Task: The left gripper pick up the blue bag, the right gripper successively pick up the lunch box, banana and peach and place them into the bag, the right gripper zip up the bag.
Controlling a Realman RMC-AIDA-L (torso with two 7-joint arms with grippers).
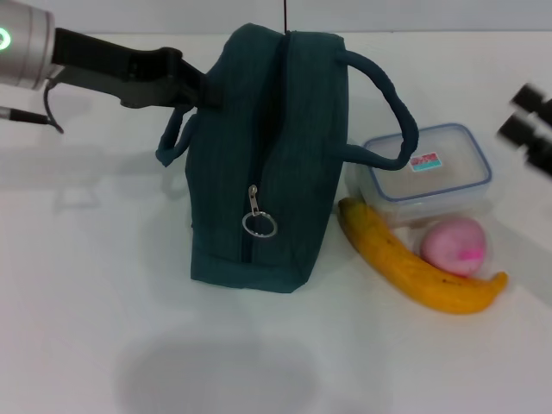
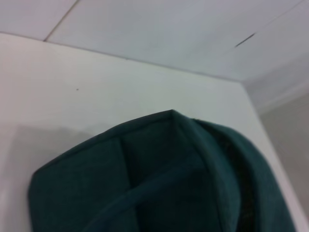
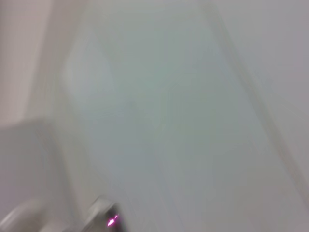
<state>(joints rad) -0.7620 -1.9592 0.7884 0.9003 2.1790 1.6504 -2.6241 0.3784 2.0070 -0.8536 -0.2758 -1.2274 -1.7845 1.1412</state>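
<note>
Head view: dark teal fabric bag [image 1: 267,164] stands on the white table [image 1: 95,302], zipper with a metal ring pull [image 1: 259,222] running along its top and down the near end, unzipped above the pull. Left gripper [image 1: 185,86] reaches in from the robot's left and meets the bag's upper far corner by the left strap handle [image 1: 172,134]. Jaw state: cannot tell, the tips are lost against the dark fabric. Left wrist view shows the bag's top edge [image 2: 169,174] filling only the lower half of the frame right under the jaws, no fingers.

Right gripper [image 1: 530,121] is blurred at the edge of the head view, well clear of the bag, above and beyond the food; its jaws look apart. Right wrist view shows only pale blur, nothing usable.

Clear plastic lunch box with a blue-rimmed lid [image 1: 427,172] sits just beside the bag on the right gripper's side, under the bag's right handle loop [image 1: 388,108]. Yellow banana [image 1: 410,263] lies in front of the box; pink peach [image 1: 455,246] rests against the banana and the box.

Step in hand, as judged: left gripper securing the bag. To do it well, clamp on the strap or the fabric ridge, not the zipper line, hold the bag upright and steady, and avoid dragging it into the lunch box. The mouth is already unzipped before anything goes in.
</note>
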